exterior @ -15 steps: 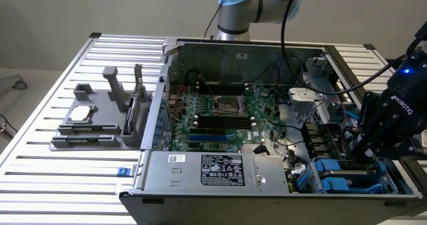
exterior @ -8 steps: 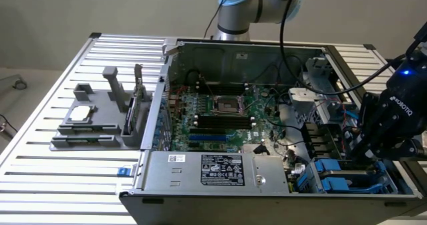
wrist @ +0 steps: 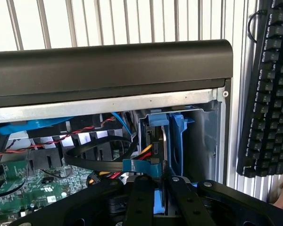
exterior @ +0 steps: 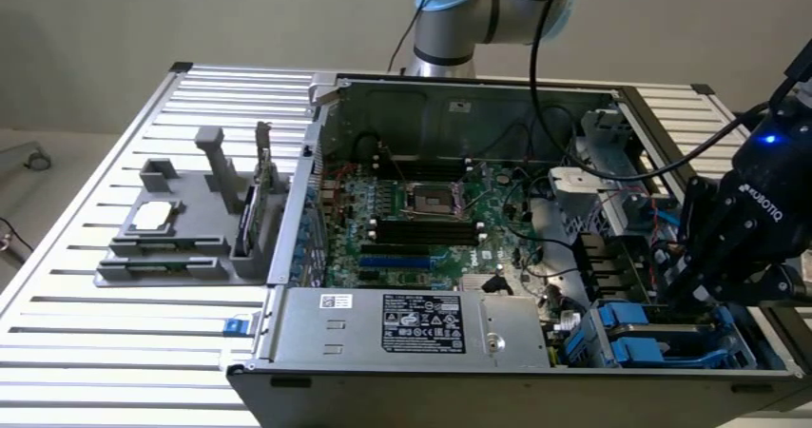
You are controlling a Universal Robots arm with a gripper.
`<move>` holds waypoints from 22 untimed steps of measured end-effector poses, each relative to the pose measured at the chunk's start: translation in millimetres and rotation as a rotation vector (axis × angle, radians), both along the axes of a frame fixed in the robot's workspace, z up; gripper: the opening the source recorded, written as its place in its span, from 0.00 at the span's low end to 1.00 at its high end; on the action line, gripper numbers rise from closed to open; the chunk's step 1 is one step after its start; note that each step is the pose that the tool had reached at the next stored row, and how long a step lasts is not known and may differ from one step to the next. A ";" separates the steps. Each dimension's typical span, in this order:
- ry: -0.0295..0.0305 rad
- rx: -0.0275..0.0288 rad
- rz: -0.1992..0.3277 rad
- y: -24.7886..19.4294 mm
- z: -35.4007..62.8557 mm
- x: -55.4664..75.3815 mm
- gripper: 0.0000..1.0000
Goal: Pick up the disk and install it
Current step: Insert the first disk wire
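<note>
The fingers [wrist: 139, 202] are clenched on the disk [wrist: 177, 141], gripping the blue carrier edge that shows between them. The disk stands on edge straight ahead of the fingertips, partly down in the drive bay [wrist: 203, 136] at the corner of the computer case [exterior: 292, 347]. In the exterior view the fingers [exterior: 695, 290] hang over that same corner, above the blue carriers [exterior: 634, 331]. The step in hand appears to be seating the disk in its slot. To do this well, keep the carrier parallel to the bay walls and press along the slot line only, since any tilt is likely to jam the carrier rails. Room is tight. On the motherboard [wrist: 19, 197] side of the fingers, a bundle of red, yellow and black cables [wrist: 141, 153] lies just beside the disk and could snag or be pinched. On the opposite side the grey bay wall stands near the carrier. Beyond the fingertips the case's dark front wall [wrist: 108, 66] closes the bay. Past the case, a keyboard [wrist: 269, 94] lies on the slatted counter [wrist: 132, 23], well apart from the fingers. Open room exists only back along the fingers' own line, out of the case.
</note>
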State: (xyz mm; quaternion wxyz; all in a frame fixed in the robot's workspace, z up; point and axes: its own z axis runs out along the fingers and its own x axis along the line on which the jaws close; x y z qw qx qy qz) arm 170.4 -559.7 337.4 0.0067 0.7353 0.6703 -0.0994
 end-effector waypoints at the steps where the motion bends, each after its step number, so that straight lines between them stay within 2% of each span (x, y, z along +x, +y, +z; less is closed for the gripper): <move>1: 0.0000 -0.0001 0.001 0.0 0.0 -0.1 0.16; 5: 0.0000 0.0000 0.007 0.1 -0.1 -0.2 0.16; 13: 0.0000 0.0000 0.013 3.1 -0.4 -0.6 0.16; 22: 0.0000 -0.0011 0.013 3.3 -0.4 1.1 0.16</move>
